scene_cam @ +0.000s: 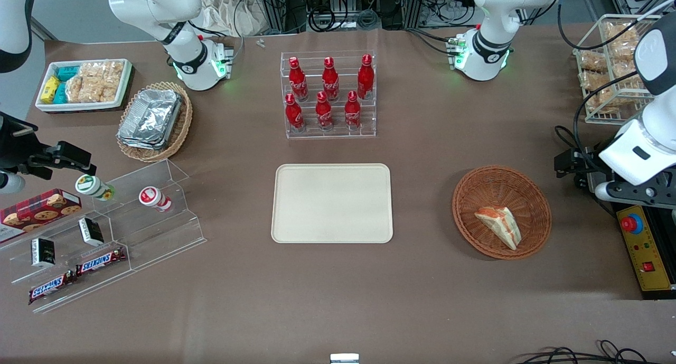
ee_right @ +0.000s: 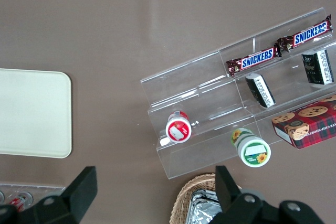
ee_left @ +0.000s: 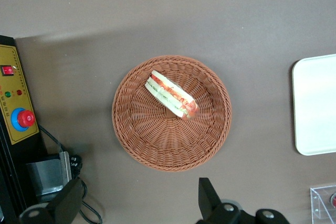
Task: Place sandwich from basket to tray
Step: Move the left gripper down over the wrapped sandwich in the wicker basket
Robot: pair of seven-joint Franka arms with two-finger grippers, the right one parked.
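Note:
The sandwich (scene_cam: pixel 499 225) is a wrapped wedge with orange-red and green filling, lying in the round orange-brown basket (scene_cam: pixel 470 195). It also shows in the left wrist view (ee_left: pixel 170 94), lying in the basket (ee_left: pixel 157 145). The beige tray (scene_cam: pixel 331 203) lies bare at the table's middle, and its edge shows in the left wrist view (ee_left: pixel 315 103). My left gripper (scene_cam: pixel 569 164) is open and empty. It hangs above the table beside the basket, toward the working arm's end. Its fingers (ee_left: pixel 207 198) stand wide apart, clear of the basket rim.
A yellow control box with a red button (scene_cam: pixel 641 242) lies by the working arm. A rack of red bottles (scene_cam: pixel 328 97) stands farther from the camera than the tray. An acrylic snack stand (scene_cam: pixel 105 232), a foil-container basket (scene_cam: pixel 153 121) and a white snack tray (scene_cam: pixel 82 84) lie toward the parked arm's end.

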